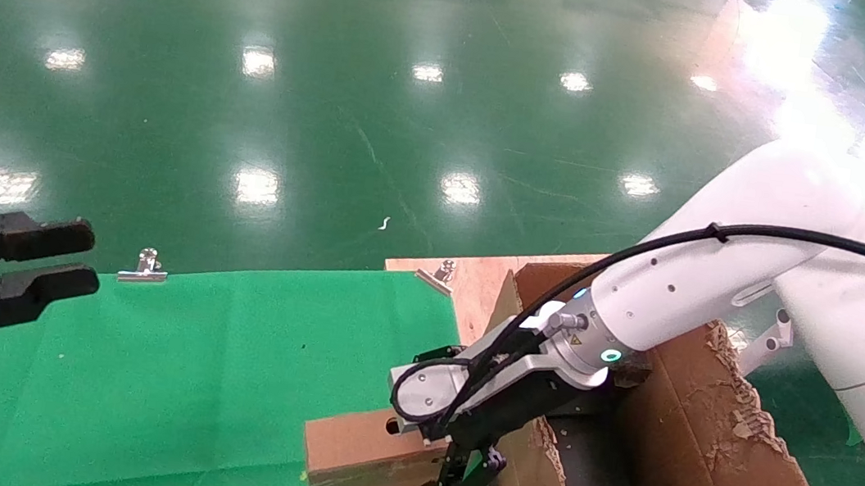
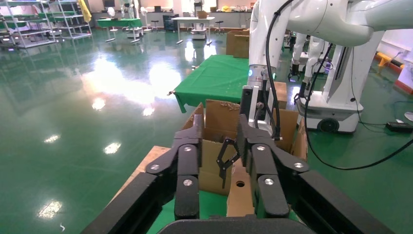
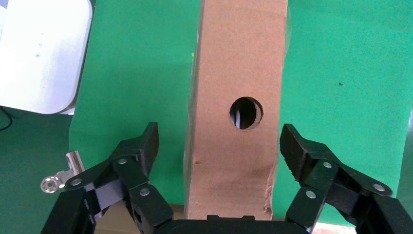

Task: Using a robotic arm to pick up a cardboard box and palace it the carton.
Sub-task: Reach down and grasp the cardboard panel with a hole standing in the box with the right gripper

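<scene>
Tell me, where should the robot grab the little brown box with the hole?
Probably by its two long side walls, coming from above. The cardboard box lies flat on the green cloth, narrow enough to fit between the fingers of the open right hand hovering astride it, hole facing up.

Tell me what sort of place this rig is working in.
Probably a large industrial hall or robot test floor: glossy green floor mirroring ceiling lights, metal shelving racks along the far side, and more green-draped tables. The right gripper hangs open over the cardboard box.
</scene>
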`<state>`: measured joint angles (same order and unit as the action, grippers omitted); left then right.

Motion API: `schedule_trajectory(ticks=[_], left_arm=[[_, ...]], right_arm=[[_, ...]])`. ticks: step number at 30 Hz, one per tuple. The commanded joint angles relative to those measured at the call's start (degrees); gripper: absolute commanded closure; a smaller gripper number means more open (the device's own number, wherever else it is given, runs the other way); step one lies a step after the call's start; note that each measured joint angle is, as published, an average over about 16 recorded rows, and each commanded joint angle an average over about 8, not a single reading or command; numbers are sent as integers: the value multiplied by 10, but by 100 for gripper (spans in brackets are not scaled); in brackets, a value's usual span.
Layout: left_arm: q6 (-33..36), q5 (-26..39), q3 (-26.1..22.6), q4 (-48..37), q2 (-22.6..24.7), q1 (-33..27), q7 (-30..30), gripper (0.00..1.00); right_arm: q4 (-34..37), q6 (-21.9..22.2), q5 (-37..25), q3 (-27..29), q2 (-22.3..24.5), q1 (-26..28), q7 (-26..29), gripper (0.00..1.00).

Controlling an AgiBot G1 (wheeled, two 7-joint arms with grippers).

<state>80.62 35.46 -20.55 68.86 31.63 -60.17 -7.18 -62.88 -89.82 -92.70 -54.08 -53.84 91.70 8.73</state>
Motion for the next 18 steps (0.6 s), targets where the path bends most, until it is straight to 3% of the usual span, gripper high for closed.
schedule_trajectory(ticks=[1, 18], left_arm=[[0, 0, 0, 0, 0, 0, 0, 0], [0, 0, 0, 0, 0, 0, 0, 0]], right_arm=[[-1, 0, 0, 1, 0, 0, 0, 100], [-2, 0, 2, 3, 2, -2, 1, 100]])
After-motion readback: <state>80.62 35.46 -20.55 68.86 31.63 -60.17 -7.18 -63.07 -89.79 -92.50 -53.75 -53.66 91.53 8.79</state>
